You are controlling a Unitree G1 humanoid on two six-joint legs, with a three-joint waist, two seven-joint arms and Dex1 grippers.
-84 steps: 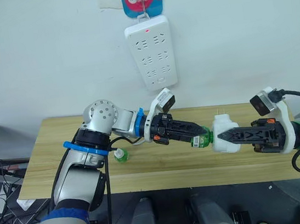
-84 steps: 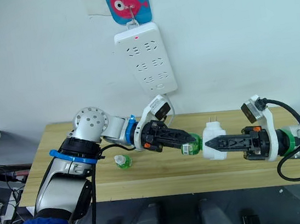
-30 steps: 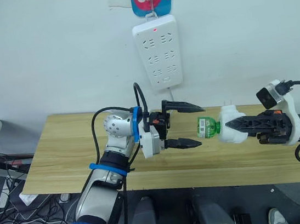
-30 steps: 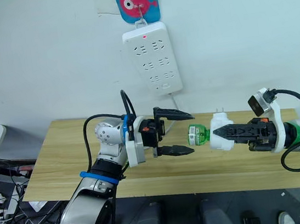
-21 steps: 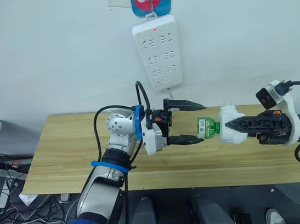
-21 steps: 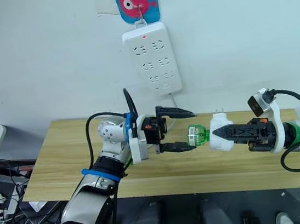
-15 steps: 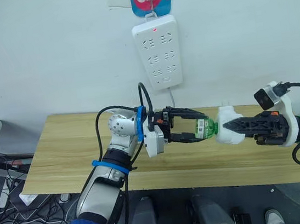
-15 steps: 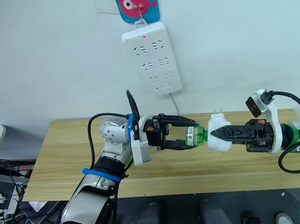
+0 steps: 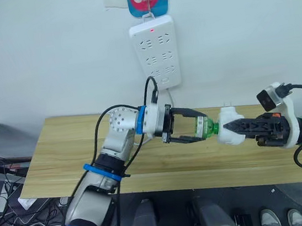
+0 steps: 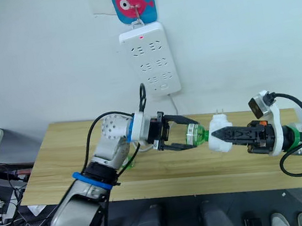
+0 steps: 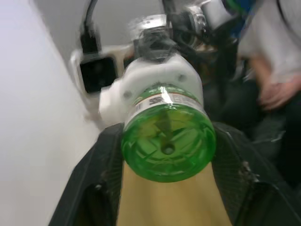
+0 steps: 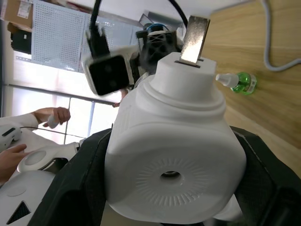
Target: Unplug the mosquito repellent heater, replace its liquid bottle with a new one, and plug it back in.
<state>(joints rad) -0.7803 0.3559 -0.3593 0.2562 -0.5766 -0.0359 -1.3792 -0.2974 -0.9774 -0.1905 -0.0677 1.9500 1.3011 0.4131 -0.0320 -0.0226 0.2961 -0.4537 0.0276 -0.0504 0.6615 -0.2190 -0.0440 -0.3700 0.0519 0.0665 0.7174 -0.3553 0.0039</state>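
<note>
The mosquito repellent heater (image 9: 230, 132) is unplugged and held above the desk (image 9: 50, 154), below and to the right of the power strip (image 9: 155, 51); the right gripper (image 9: 241, 129) has its jaws clamped on the white body. The liquid bottle (image 9: 202, 128) sticks out of the heater toward the left gripper (image 9: 193, 126), whose jaws sit against the bottle's two sides. The new one (image 12: 237, 82) lies on the desk to the left of the heater. Judging by its size, the bottle is light, smooth plastic and likely slippery, with a fragile wick, so grip the labelled barrel squarely and twist gently
</note>
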